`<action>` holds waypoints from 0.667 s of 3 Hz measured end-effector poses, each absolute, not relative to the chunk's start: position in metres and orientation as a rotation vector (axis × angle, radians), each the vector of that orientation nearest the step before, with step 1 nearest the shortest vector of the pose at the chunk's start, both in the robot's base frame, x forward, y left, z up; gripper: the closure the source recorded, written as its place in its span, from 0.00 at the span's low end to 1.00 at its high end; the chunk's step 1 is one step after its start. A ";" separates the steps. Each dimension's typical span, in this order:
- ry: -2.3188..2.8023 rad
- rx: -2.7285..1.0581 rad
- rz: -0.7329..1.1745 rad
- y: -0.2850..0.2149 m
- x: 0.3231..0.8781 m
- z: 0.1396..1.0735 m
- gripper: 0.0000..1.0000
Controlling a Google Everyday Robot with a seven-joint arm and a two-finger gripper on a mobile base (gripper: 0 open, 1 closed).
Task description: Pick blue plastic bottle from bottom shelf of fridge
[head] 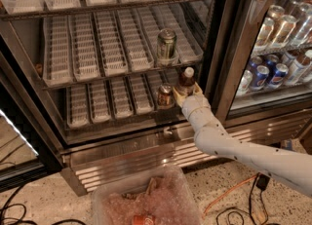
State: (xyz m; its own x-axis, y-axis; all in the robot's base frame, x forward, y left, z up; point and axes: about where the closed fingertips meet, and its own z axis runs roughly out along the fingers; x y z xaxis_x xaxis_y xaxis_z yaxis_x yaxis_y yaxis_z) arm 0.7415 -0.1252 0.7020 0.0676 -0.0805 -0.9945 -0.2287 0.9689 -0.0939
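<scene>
The fridge (229, 48) stood with its door open, white slotted lane trays running back on every level. The blue plastic bottle (186, 80) stood at the right end of the bottom shelf (105, 103), near the front edge and close to the black door frame. Its long axis was vertical, perhaps with a very slight lean. The white screw cap pointed up, and the dark body and pale label faced out of the fridge.

The gripper (187, 93) had reached in from the lower right on a white arm (229, 146) that crossed the ribbed steel sill. It was at the lower half of the bottle with one of its pale fingers (197, 90) on each side of the body. They were drawn in narrowly around it and seemed to be gripping it. The fingers hid the bottle's base, so it could not be made out whether the bottle rested on the surface of the tray or was lifted off it.

A copper-brown can (165, 96) stood upright just beside the bottle on its left, close to the left finger. On the shelf above, a taller green-silver can (166, 46) stood upright near the front, above and a little left of the bottle.

To the right, behind glass, a second compartment (273, 68) held rows of cans, some of them blue. On the floor in front of the fridge was a clear plastic bin (105, 199) with crumpled wrapping inside, and cables trailed across the speckled floor.
</scene>
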 end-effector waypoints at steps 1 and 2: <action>1.502 -0.255 0.115 -0.125 0.740 0.701 1.00; 1.501 -0.255 0.115 -0.125 0.740 0.698 1.00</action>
State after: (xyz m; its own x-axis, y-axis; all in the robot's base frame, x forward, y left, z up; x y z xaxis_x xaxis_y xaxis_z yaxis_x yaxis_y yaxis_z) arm 0.7402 -0.1249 0.6980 0.0701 -0.0818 -0.9942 -0.2327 0.9678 -0.0960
